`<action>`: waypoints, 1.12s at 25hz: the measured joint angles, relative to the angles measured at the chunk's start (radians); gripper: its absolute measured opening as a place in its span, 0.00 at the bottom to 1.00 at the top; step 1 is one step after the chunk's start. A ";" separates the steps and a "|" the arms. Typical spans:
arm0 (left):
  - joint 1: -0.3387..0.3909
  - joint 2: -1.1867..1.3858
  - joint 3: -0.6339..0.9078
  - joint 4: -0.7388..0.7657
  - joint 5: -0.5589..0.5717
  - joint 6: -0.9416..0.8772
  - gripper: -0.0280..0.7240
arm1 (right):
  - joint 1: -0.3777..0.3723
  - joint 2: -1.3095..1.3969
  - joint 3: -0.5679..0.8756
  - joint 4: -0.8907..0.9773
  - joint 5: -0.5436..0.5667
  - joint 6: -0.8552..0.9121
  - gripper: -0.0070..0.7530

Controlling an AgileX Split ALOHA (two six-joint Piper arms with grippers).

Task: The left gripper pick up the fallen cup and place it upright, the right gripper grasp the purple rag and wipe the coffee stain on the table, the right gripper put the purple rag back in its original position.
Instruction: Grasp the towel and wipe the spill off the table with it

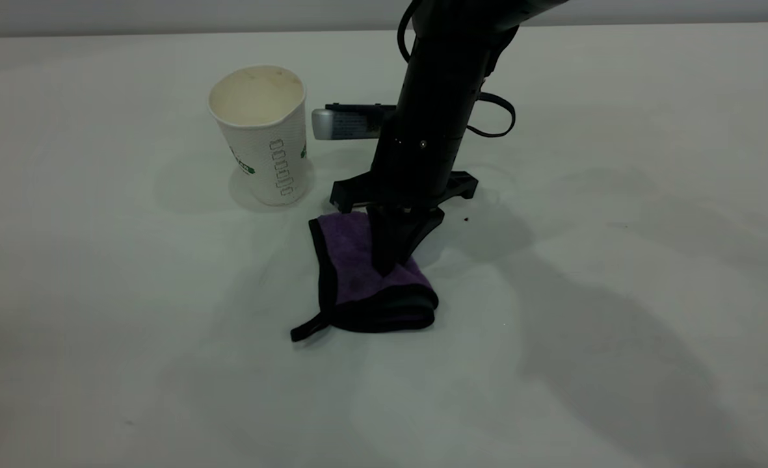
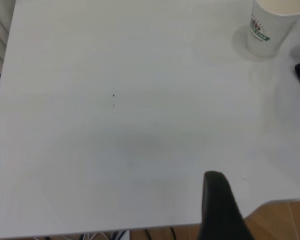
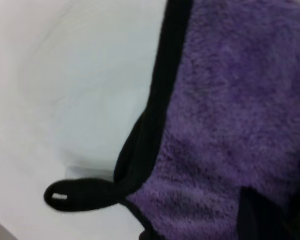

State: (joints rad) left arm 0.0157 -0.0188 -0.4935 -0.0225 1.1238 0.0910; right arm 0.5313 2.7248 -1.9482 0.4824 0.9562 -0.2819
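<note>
The white paper cup [image 1: 260, 133] stands upright on the white table [image 1: 97, 338], mouth up. It also shows in the left wrist view [image 2: 270, 25]. The purple rag [image 1: 357, 273] lies just in front of the cup, black loop toward the front left, and fills the right wrist view [image 3: 230, 110]. My right gripper [image 1: 389, 260] comes down from above, shut on the rag's middle and pressing it to the table. The coffee stain is hidden. My left gripper [image 2: 217, 210] is out of the exterior view, far from the cup near a table edge.
A tiny dark speck [image 1: 466, 219] lies right of the rag. The right arm's silver-grey block [image 1: 344, 122] is in the air just right of the cup. A table edge with wooden floor [image 2: 285, 220] beyond shows in the left wrist view.
</note>
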 joint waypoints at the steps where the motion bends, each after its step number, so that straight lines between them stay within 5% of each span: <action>1: 0.000 0.000 0.000 0.000 0.000 0.000 0.70 | -0.008 -0.003 0.000 -0.016 -0.004 0.015 0.09; 17: 0.000 0.000 0.000 0.000 0.000 -0.001 0.70 | -0.369 -0.018 -0.008 -0.179 0.018 0.093 0.11; 22: 0.000 0.000 0.000 0.000 0.000 -0.001 0.70 | -0.401 -0.015 -0.034 -0.187 0.072 0.080 0.19; 28: 0.000 0.000 0.000 0.000 0.000 -0.001 0.70 | -0.403 -0.005 -0.142 -0.190 0.174 0.045 0.41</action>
State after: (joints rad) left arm 0.0157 -0.0188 -0.4935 -0.0225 1.1238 0.0901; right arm 0.1286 2.7202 -2.0903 0.2929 1.1298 -0.2374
